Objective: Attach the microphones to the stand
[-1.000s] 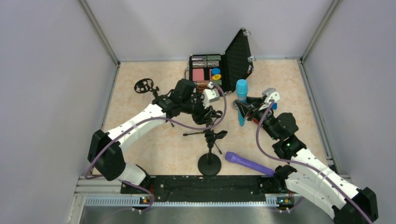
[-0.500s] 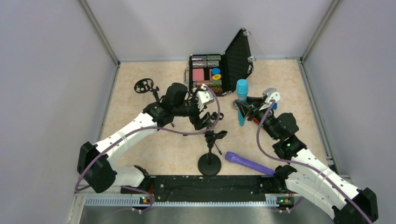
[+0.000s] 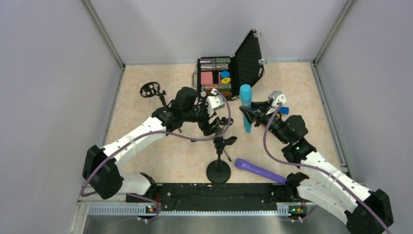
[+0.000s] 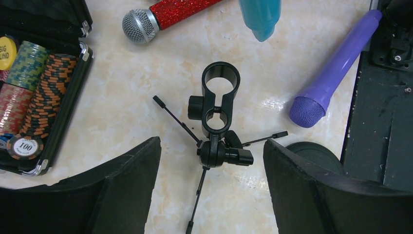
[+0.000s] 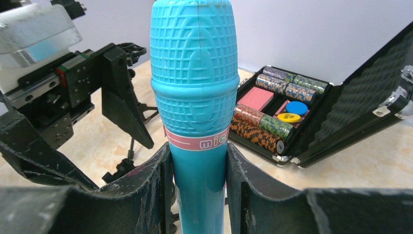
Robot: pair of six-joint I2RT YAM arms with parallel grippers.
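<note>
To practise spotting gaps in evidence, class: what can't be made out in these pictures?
Red microphone: left wrist view, handle cut off by top edge.
Blue microphone: right wrist view, lower end cut off by bottom edge.
Stand base: left wrist view, partly behind a finger of the left end effector.

red microphone (image 4: 168, 11): handle cut off | blue microphone (image 5: 195, 122): base cut off

Bright, even light from above casts soft shadows and mild glare on the glossy table (image 4: 272, 105), all views sharp
</note>
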